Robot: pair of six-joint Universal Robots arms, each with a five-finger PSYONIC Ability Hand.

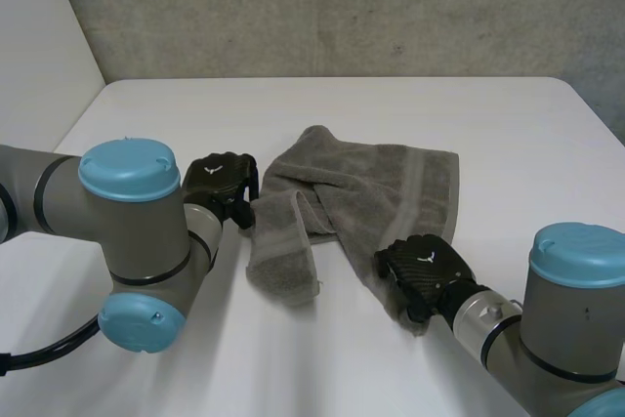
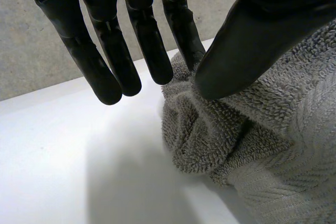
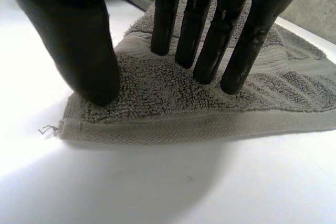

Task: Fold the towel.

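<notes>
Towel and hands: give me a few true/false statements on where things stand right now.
The towel lies flat and fully spread. False: it is rumpled, with one strip folded over.
The right hand has straight fingers and thumb on a towel corner. True.
The left hand is at the towel's bunched edge. True.
The towel hangs over the table's edge. False: it is all within the table's edges.

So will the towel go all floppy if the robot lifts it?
Probably floppy: the towel already lies rumpled and bunched in folds. Its looped pile looks grippy, so it likely won't slip when held. It would sag, not roll.
</notes>
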